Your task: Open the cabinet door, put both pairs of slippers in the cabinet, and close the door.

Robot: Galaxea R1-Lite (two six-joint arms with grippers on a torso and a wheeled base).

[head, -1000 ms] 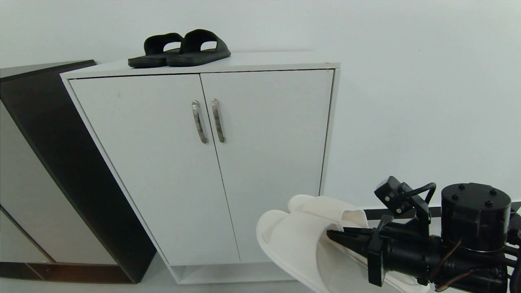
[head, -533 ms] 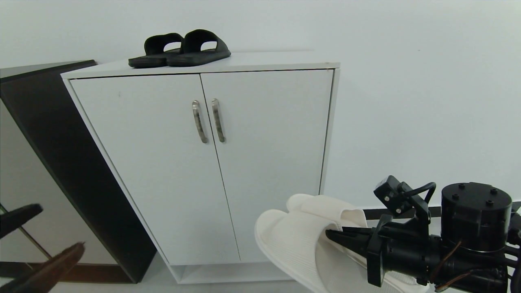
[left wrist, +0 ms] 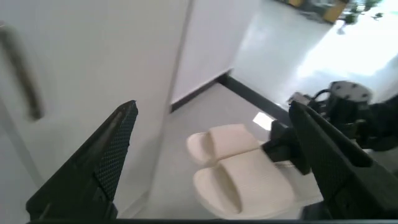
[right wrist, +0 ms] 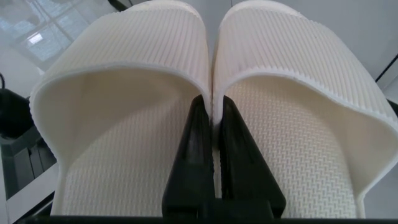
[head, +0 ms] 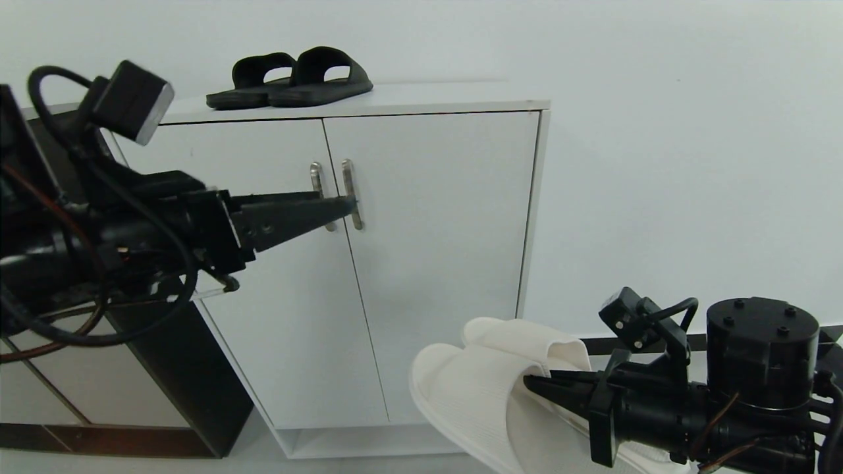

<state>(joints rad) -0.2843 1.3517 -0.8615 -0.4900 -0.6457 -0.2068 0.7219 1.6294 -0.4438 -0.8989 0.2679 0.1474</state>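
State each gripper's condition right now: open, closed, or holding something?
Left gripper: open, holding nothing.
Right gripper: closed, holding the white slippers.

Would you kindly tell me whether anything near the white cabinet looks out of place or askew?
Nothing looks damaged or spilled. The pair of black slide slippers sits atop the white two-door cabinet, not inside; both doors are shut. The right gripper pinches the cream ribbed slippers.

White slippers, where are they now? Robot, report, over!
Right gripper shut on white slippers. Left gripper open, near door handles. Cabinet doors shut, blocking the way in; black slippers on top.
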